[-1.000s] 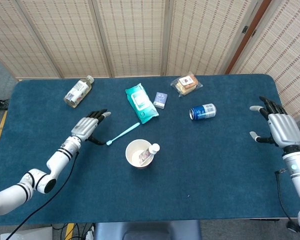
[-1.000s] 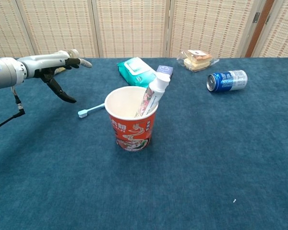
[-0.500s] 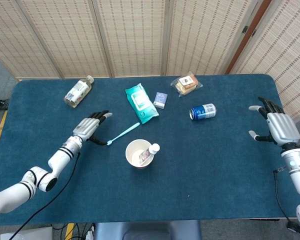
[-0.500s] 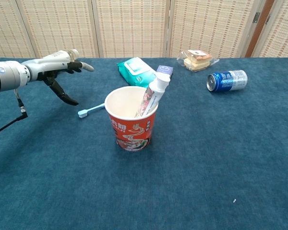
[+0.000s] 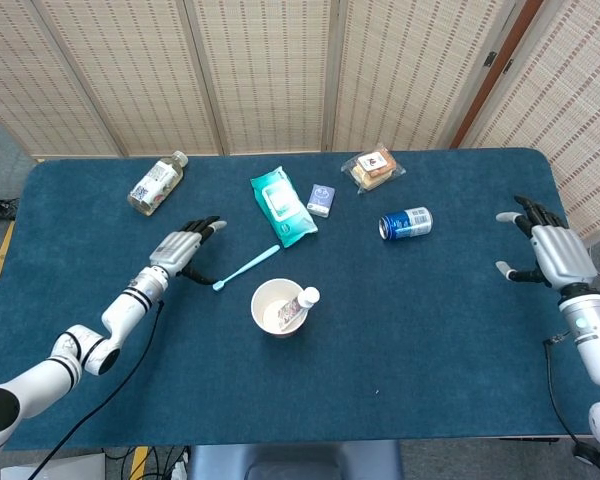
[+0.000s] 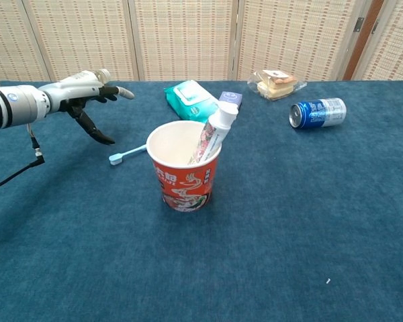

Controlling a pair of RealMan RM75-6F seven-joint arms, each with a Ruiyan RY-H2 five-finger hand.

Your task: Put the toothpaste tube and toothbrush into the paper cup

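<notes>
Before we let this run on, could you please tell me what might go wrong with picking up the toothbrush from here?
1. The toothbrush lies flat on the cloth, so the open left hand beside its head may push it rather than pinch it.
2. The cup stands close to the brush with the toothpaste leaning on its rim; a sweeping hand could tip it.
3. The brush's handle end lies by the wipes pack, which could block it if pushed.
</notes>
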